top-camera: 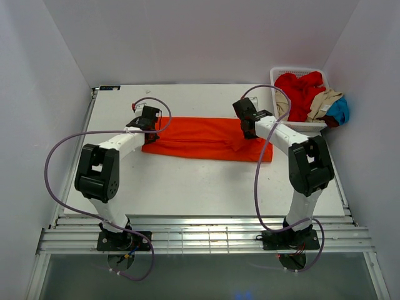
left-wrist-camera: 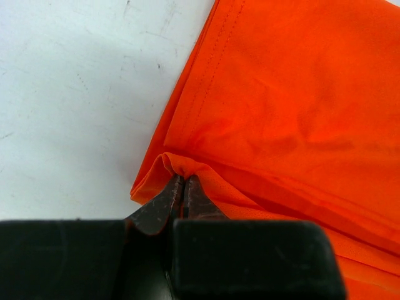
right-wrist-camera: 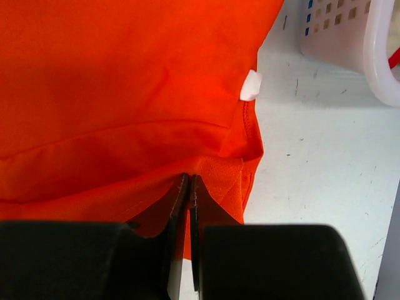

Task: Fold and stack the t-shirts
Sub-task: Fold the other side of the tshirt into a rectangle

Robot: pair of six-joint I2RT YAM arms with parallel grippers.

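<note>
1. Lying across the middle of the white worktop (top-camera: 187, 181) is a bright orange t-shirt (top-camera: 206, 139). It is folded into a long band that runs from centre left to centre right of the overhead frame.
2. The left tool (top-camera: 150, 125) sits at the band's left end. Its wrist view shows both fingers clenched on a small pinch of orange hem, with the cloth puckering just above them at lower centre.
3. The right tool (top-camera: 248, 128) sits near the band's right end, likewise clamped on a ridge of orange fabric. A small white label (right-wrist-camera: 251, 85) shows beside a seam at upper right of that wrist view.
4. In the upper right of the overhead frame, a white lattice basket (top-camera: 299, 70) holds a red shirt (top-camera: 303, 87), a tan shirt (top-camera: 326, 100) and a blue shirt (top-camera: 341, 111), all heaped and unfolded.
5. Likely risk: each pinch looks shallow and may catch only the top layer, so a lift could peel the layers apart and undo the fold.
6. Likely risk: if the two arms rise or travel unevenly, the band could twist or sag in the middle and land crooked.
7. Likely risk: the right arm works close to the basket, so a wide swing could knock it or snag the blue shirt at its right edge.
</note>
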